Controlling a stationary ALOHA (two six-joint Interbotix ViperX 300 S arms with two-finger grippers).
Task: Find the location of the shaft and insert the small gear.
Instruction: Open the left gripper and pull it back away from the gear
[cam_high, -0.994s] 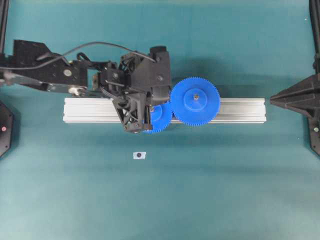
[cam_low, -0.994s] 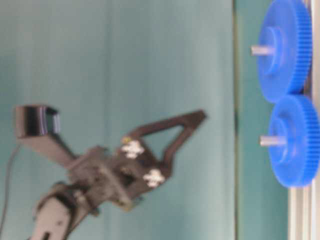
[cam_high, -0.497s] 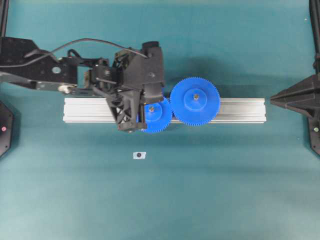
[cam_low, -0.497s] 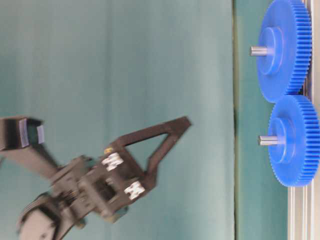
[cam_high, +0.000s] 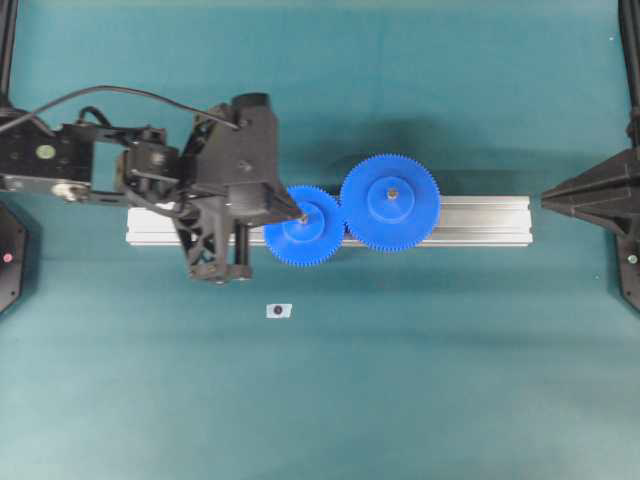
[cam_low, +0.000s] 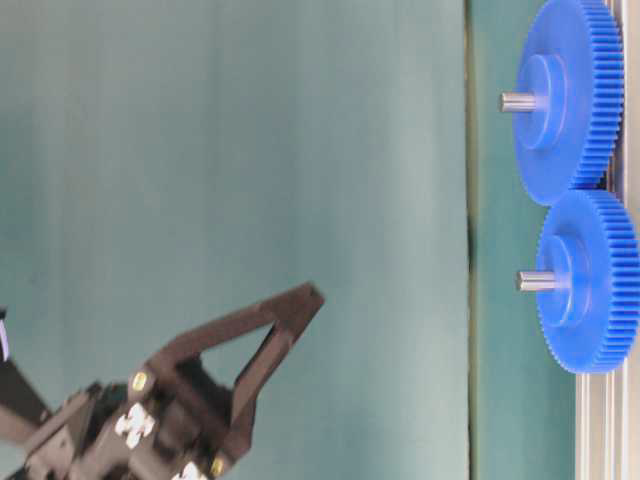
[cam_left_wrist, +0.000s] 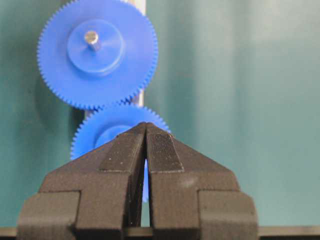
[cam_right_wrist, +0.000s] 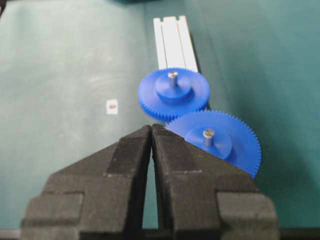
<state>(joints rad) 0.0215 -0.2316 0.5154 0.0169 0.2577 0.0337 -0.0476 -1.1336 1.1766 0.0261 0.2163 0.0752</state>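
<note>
"Beside the larger gear (cam_high: 390, 202), what sits on the rail (cam_high: 480, 220)?"

"That is the small gear (cam_high: 304, 225). It lies flat on the rail, hub up, touching the larger gear rim to rim so their teeth mesh. The shaft (cam_right_wrist: 172, 75) pokes up through its centre hole, which is why the gear sits level and does not lean."

"Are you holding it?"

"No. My left gripper (cam_left_wrist: 146, 127) has its fingers pressed together with nothing between them. It hangs raised off the table, right above the small gear. From the table-level view it is well apart from both gears, so I judge the small gear rests on its pin alone."

"And your other one?"

"My right gripper (cam_right_wrist: 151, 129) is also closed on nothing. It waits well apart from the larger gear, on the opposite side from the left one, out of the way, since only one hand is needed for a part this light."

"What about the white tag (cam_high: 278, 311)?"

"It lies on the cloth off the rail, apart from the larger gear, and plays no part."

"So what is left?"

"Little, I think. The insertion looks complete. How deeply the teeth engage I cannot tell."
</note>
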